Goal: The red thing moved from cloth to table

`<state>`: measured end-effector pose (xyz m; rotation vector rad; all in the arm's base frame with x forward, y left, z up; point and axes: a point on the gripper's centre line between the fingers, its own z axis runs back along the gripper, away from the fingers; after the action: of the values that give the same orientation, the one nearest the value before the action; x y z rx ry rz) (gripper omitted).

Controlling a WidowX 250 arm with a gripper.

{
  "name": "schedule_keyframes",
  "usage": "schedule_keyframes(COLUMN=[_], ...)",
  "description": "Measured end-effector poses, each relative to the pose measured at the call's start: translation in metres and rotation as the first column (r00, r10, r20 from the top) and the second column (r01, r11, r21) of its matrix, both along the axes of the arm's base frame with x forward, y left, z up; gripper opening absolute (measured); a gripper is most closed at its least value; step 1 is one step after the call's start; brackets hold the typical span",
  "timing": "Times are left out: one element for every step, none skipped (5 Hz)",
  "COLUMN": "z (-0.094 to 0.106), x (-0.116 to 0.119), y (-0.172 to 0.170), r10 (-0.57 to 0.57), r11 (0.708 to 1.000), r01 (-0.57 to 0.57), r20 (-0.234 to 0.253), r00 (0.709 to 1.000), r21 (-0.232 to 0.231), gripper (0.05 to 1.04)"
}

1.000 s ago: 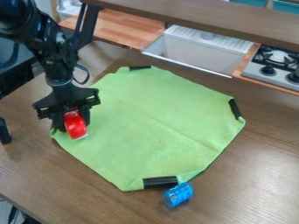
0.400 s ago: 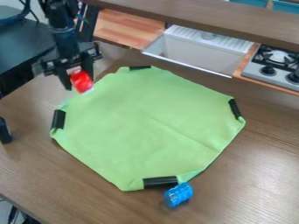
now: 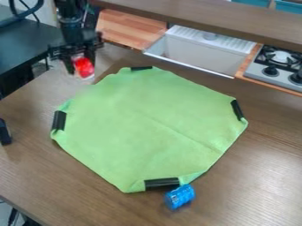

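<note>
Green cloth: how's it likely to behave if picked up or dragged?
The green cloth looks thin and creased, so it would probably sag and fold when lifted. The black strips at its corners may stiffen those spots. Dragging the near corner could nudge the blue cylinder right beside it.

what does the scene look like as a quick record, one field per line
red thing: in the gripper, off the cloth; contact with the table cannot be told
gripper: at upper left, around the red thing
cloth: green, spread on the table
table: brown, wood-look
black strips: four, along the cloth's edge
blue cylinder: on its side, by the cloth's near edge
background: sink, stove
</note>
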<state>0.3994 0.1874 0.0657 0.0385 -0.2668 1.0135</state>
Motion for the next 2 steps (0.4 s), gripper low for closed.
schedule_keyframes(z=[-0.006, -0.013], x=[0.019, 0.039], y=[0.016, 0.028], r10=[0.035, 0.069], r11=[0.999, 0.998], r01=[-0.035, -0.069], r20=[0.007, 0.002], r00=[0.999, 0.998], r21=[0.002, 0.01], gripper=[0.567, 0.567])
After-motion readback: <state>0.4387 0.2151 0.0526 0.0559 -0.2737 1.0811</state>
